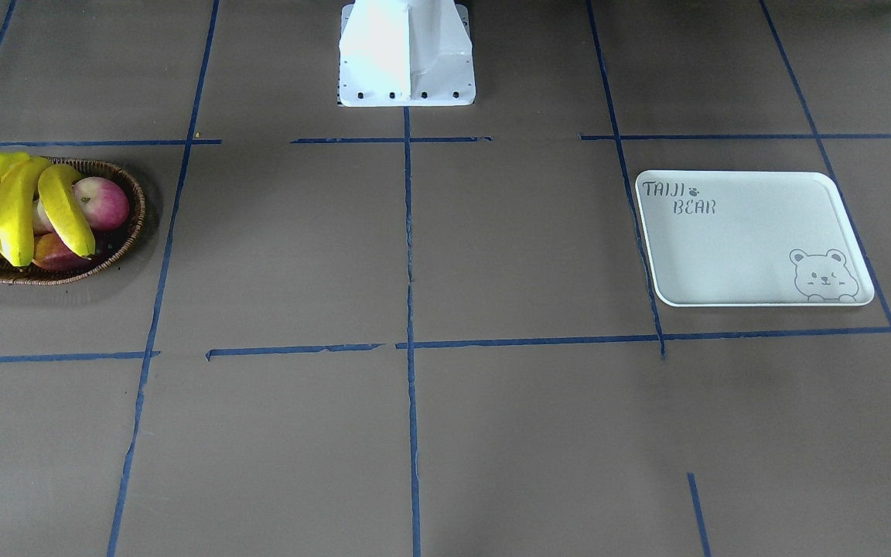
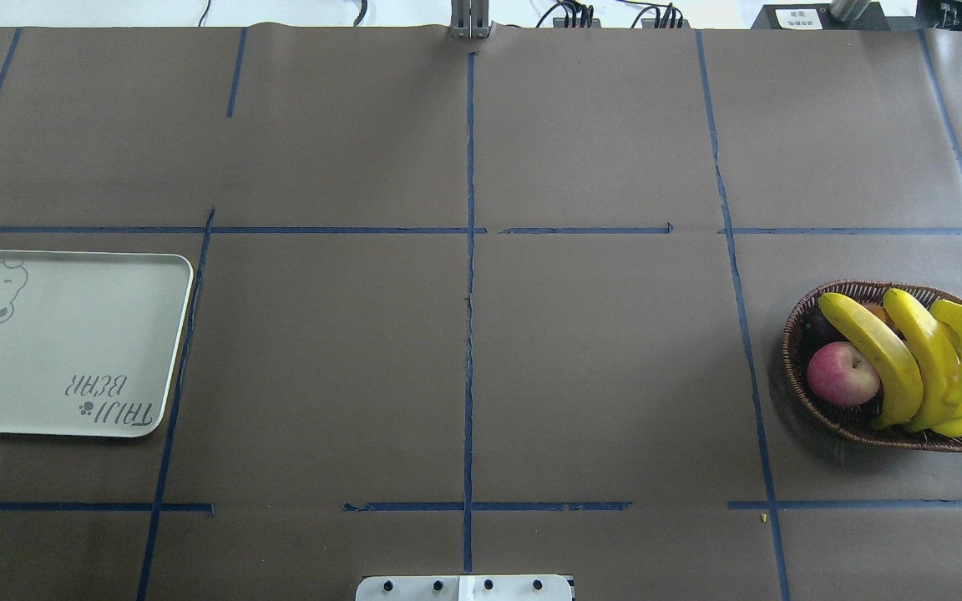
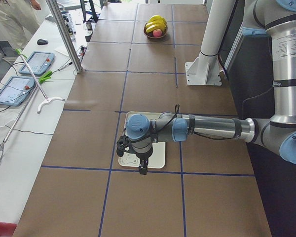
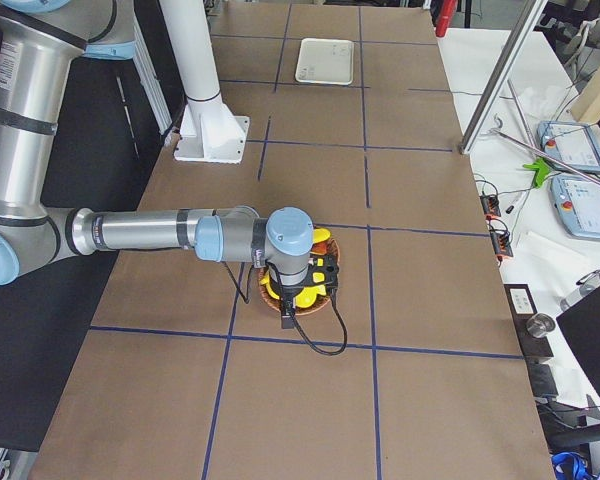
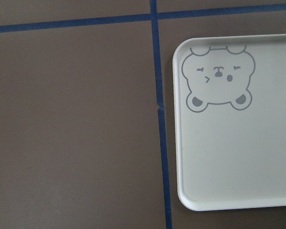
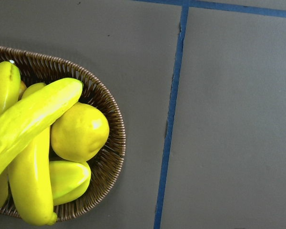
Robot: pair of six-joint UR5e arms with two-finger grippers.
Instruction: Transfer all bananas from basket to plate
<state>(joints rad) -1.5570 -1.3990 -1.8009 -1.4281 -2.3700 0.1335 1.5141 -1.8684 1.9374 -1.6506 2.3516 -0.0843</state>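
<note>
Start of task, as judged: nothing lies on the plate [image 2: 63,351], which sits at the robot's left end of the bench [image 2: 615,376]. The bananas [image 2: 878,351] are all seen piled in the basket [image 2: 844,427] at the right end, well apart from the plate. A red apple [image 2: 843,373] and a stubby yellow fruit [image 6: 79,131] are lodged beside and under them.

The right hand [image 4: 298,295] is held above the basket. The left hand [image 3: 140,165] is held above the bear corner of the plate. How far either hand is spread cannot be told, since each is shown in a side view only.

The first pick is judged to fall to the right hand.
- The topmost banana is best taken first, gripped across its middle with the jaws set crosswise to its length.
- It should be lifted straight up, so that apple and basket are not dragged along.
- The yellow look-alikes are to be passed over.
</note>
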